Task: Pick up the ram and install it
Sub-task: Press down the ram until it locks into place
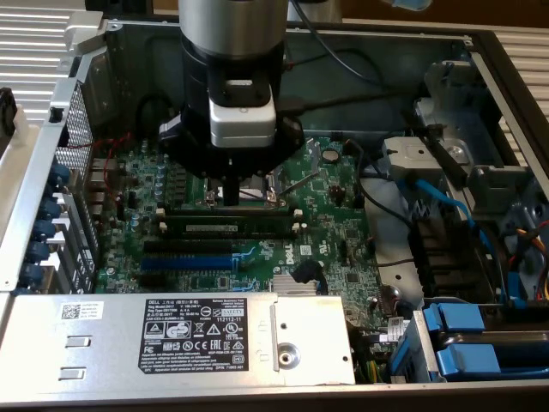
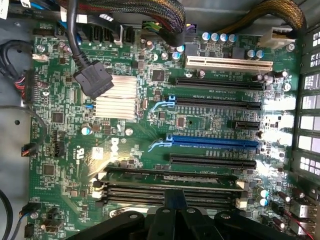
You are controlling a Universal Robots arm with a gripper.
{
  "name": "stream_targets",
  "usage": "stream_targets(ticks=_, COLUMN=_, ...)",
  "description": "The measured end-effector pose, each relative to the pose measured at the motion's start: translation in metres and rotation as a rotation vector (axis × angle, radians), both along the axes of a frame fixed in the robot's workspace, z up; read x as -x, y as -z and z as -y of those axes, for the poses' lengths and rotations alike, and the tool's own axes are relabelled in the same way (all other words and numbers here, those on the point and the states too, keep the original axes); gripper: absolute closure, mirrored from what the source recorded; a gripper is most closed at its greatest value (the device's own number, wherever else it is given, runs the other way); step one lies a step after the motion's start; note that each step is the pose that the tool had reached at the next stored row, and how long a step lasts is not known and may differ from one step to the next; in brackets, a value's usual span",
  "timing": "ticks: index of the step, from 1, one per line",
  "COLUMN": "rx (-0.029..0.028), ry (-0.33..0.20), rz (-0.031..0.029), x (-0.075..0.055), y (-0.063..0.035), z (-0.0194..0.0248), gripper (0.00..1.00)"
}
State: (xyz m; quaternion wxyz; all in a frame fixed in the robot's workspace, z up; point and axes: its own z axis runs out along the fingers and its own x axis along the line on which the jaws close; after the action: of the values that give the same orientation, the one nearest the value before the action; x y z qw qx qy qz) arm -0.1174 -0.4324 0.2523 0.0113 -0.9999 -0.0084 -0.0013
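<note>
The ram point(image 1: 227, 227), a long dark green stick with a pale label strip, stands on edge in a black slot on the motherboard point(image 1: 334, 232), between white end clips point(image 1: 297, 228). My gripper point(image 1: 236, 196) hangs straight down from the arm, just above and behind the ram's middle. Its dark fingers look pressed together with nothing between them. In the wrist view the gripper point(image 2: 172, 200) sits over the long black memory slots point(image 2: 170, 176) with their white clips point(image 2: 241, 184).
A blue slot point(image 1: 184, 262) and further black slots lie just in front of the ram. A silver power supply box point(image 1: 206, 339) fills the case front. Drive bays with blue latches point(image 1: 463, 330) and cables point(image 1: 446, 202) crowd the exterior view's right. The case wall point(image 1: 51, 197) rises on the exterior view's left.
</note>
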Motion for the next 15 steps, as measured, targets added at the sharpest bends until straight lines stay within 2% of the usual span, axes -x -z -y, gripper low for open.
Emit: stream_targets(ticks=15, rx=0.0, ry=0.182, rz=0.0, x=0.0, y=0.0, z=0.0, gripper=0.9)
